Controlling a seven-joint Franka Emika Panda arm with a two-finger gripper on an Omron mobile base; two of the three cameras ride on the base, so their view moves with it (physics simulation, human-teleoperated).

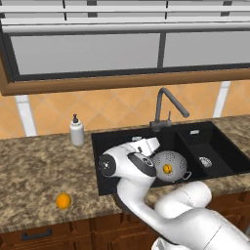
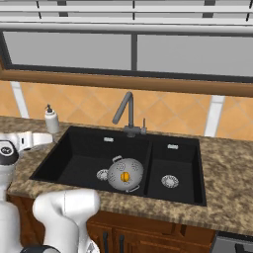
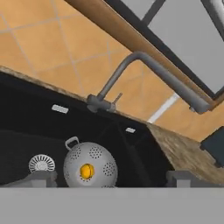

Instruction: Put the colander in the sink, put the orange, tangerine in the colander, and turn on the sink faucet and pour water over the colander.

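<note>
My gripper [image 3: 107,178] stood spread as wide as it goes and held nothing; its two grey tips showed apart at the bottom of the hand view with the sink [image 3: 26,131] and the colander between them.

The risk I saw was in the fetch ahead. One round orange fruit [image 1: 63,200] lay on the granite counter [image 1: 34,166], well off to my tool's left and near the front edge; I could not tell whether it was the orange or the tangerine. A round fruit rolls, so if I came down off-centre or closed on it too high it could squirt away, and so close to the edge it might drop to the floor. My own arm would have to swing wide over the sink rim to reach it, and the white soap bottle [image 1: 76,131] stood by the basin's far left corner, where a careless sweep could clip it. Later, reaching for the faucet [image 3: 131,74], I could catch its spout and not its small side lever.

The colander [image 3: 90,165] sat in the left basin, below and just ahead of my tool, beside the steel drain [image 3: 41,163] and close to the divider. One small orange-coloured fruit [image 3: 87,171] already lay in its middle. The faucet rose beyond it, its spout reaching over to my right, with no water running.
</note>
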